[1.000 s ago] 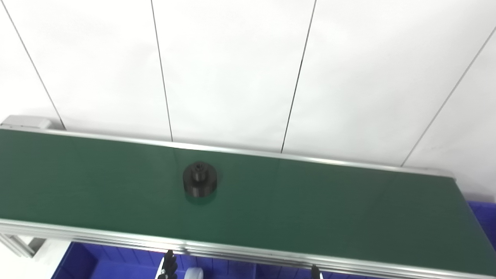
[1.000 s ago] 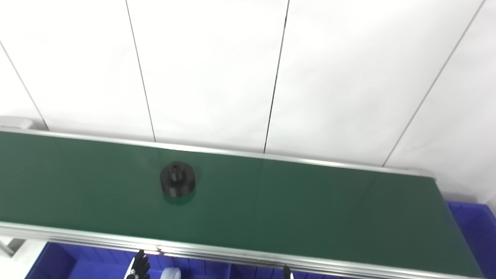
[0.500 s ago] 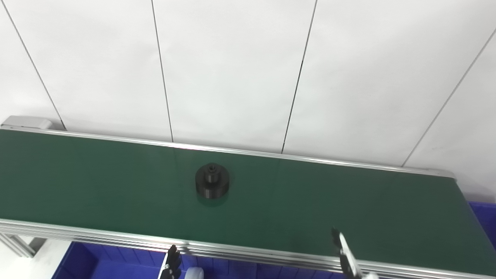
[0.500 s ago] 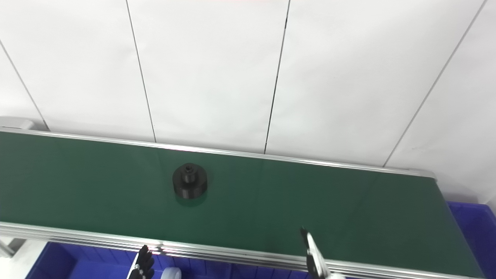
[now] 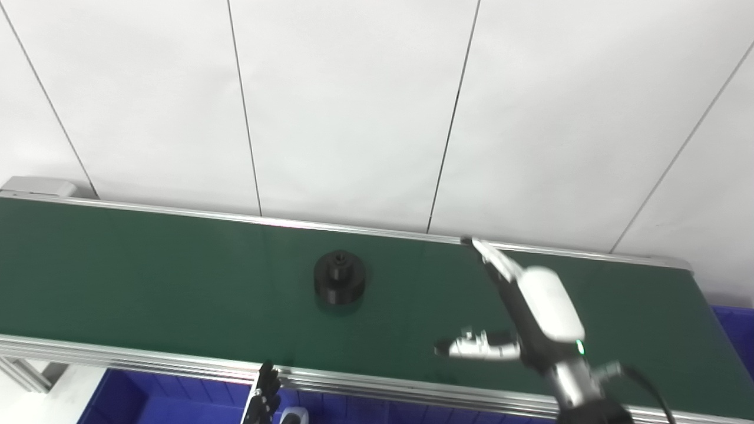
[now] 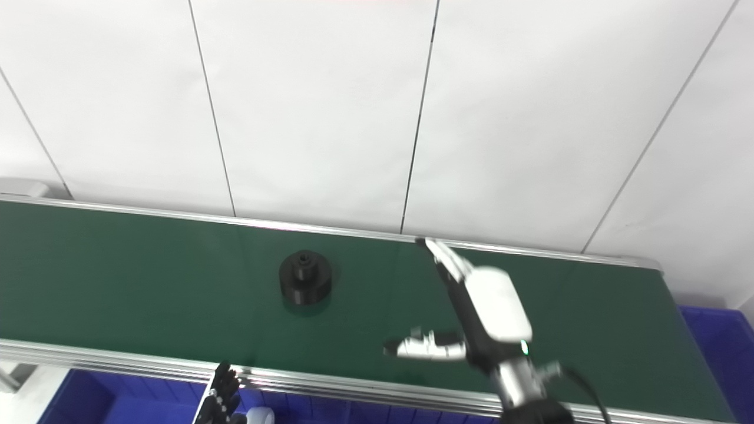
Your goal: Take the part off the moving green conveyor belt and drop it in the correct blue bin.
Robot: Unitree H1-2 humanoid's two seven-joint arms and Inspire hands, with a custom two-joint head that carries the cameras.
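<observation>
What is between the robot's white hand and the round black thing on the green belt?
Nothing but bare green conveyor belt lies between the right hand and the black part. Both eye views show that open stretch.

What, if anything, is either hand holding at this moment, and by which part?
Nothing is held. The right hand hangs open above the green belt, apart from the black part. Only the left hand's fingertips show at the bottom edge, holding nothing visible.
</observation>
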